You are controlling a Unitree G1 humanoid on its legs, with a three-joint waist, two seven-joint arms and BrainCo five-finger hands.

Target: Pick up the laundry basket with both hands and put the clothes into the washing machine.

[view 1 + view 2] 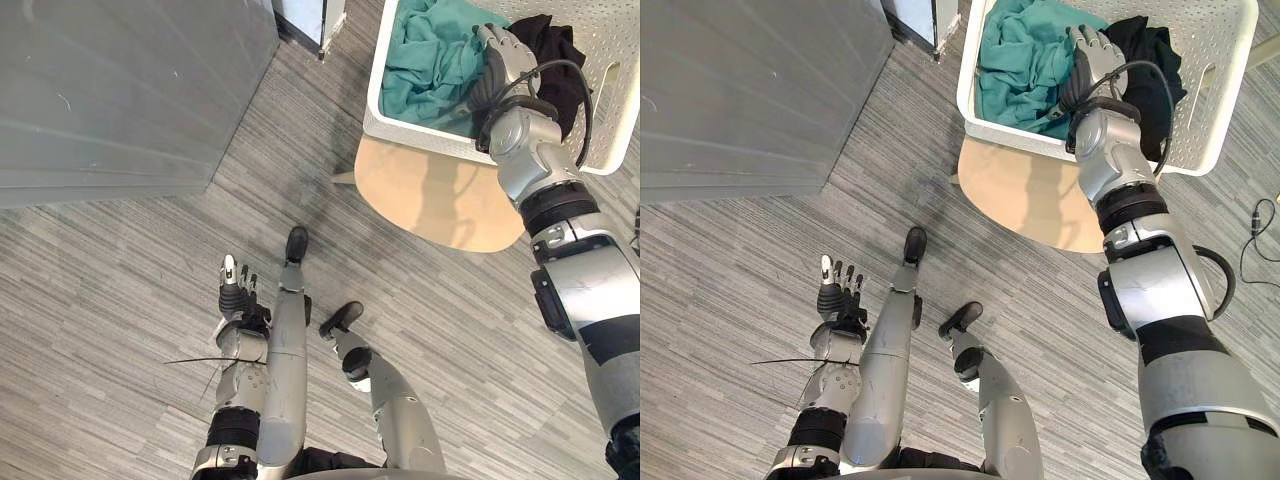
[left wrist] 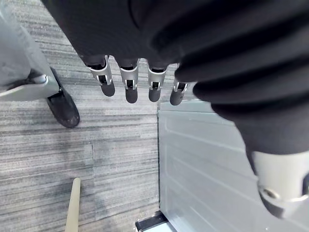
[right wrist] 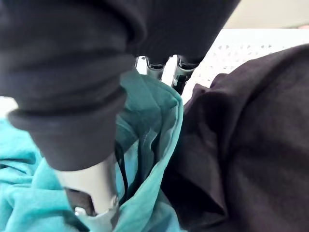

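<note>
Right hand (image 1: 503,52) on teal garment (image 1: 430,60), black garment (image 1: 562,62) beside, white basket (image 1: 612,60).

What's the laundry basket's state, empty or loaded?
Loaded: teal clothes and a black garment lie inside the white basket; the right hand reaches in between them.

Grey striped plank floor (image 1: 100,300), grey cabinet (image 1: 110,90), round tan table (image 1: 440,200)

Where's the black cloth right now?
In the head views' upper right, the black cloth lies inside the white basket beside the teal cloth, by the right hand.
</note>
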